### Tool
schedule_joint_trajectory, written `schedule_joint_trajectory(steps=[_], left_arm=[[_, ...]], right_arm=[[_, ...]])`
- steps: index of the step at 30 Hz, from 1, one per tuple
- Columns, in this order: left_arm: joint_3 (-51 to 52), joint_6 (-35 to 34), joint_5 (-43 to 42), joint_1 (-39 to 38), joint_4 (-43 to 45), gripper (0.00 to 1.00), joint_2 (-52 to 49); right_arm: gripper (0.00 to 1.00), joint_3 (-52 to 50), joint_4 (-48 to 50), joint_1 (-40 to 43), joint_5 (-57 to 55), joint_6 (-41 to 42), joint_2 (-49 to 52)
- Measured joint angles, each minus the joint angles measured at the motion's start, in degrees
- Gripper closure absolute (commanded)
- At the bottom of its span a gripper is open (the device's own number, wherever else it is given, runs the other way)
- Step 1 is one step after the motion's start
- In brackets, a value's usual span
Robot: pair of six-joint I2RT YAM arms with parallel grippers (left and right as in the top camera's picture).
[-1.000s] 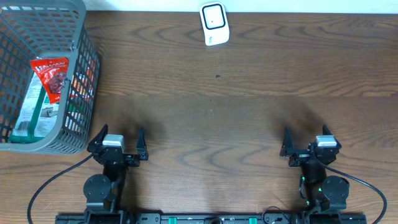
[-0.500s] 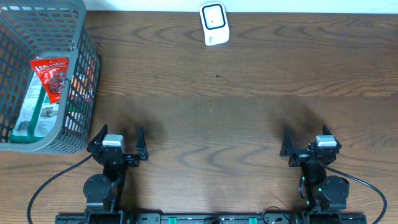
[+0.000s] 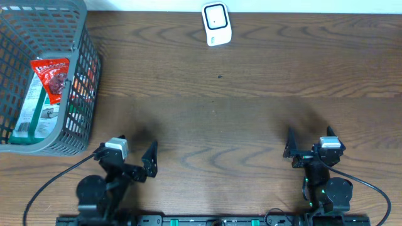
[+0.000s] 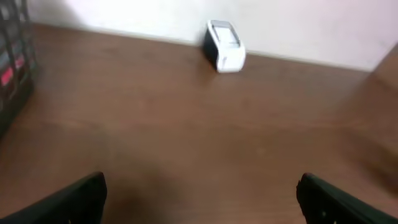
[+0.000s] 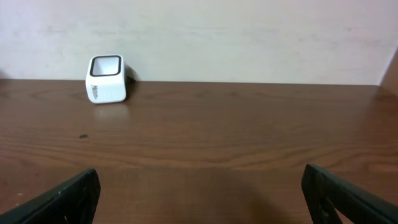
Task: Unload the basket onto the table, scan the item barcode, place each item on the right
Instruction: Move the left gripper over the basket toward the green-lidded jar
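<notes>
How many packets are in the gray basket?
2 show clearly: a red packet lying on top, and a green-and-white package beneath it. Something orange shows through the gray basket's mesh wall, so more may be hidden.

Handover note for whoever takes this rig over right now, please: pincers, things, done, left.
Left pincer: open, empty, well above the table near the grey basket.
Right pincer: open, empty, well above the table's right.
Items: red packet and green-white pack lie in the basket.
White scanner stands at the far edge, centre.
Done: nothing lifted or scanned.
Left: take one item out, show its barcode to the scanner.
</notes>
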State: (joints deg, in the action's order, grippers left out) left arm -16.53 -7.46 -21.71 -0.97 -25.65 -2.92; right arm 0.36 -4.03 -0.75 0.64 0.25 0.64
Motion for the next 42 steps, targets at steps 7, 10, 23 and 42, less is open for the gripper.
schedule_joint_trajectory(steps=[7, 10, 23, 42], left_arm=[[-29.94, 0.17, -2.16, 0.00, -15.93, 0.02, -15.93], [-50.95, 3.06, -2.45, 0.00, -27.58, 0.02, -30.88], [-102.75, 12.50, 0.55, 0.07, -51.52, 0.04, -79.19], [-101.48, 2.91, 15.50, 32.54, -49.51, 0.00, -91.08]], right_arm=[[0.01, 0.00, 0.07, -0.02, -0.02, 0.13, 0.07], [0.01, 0.00, 0.04, -0.02, -0.02, 0.13, 0.17], [0.01, 0.02, -0.02, -0.02, 0.00, 0.13, 5.07], [0.01, 0.02, 1.79, -0.02, 0.02, 9.57, 5.51]])
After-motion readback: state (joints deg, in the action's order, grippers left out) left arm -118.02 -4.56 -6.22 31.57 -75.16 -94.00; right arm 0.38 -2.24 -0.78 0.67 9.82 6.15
